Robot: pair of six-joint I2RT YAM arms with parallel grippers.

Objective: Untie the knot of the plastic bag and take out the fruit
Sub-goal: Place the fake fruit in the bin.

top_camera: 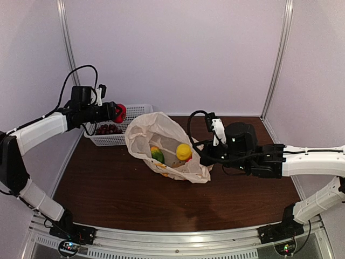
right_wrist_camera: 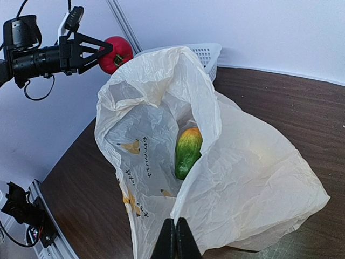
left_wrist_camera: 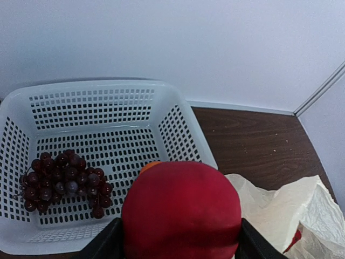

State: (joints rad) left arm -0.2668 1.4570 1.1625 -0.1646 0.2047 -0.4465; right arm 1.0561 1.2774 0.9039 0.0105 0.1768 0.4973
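Top external view: 1 red fruit (top_camera: 122, 113) is grasped by left gripper (top_camera: 116, 112) over basket (top_camera: 105, 141), likely for deposit; plastic bag (top_camera: 144, 129) is pinched steady by right gripper (right_wrist_camera: 174, 237).

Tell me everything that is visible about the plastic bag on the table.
The plastic bag is thin, crinkly, translucent cream film printed with small yellow bananas and dark lettering. It lies slumped on the brown table, untied, its mouth gaping wide open. Inside it show a green-orange fruit and a yellow fruit. The shut right gripper pinches its film on the side nearest the right arm.
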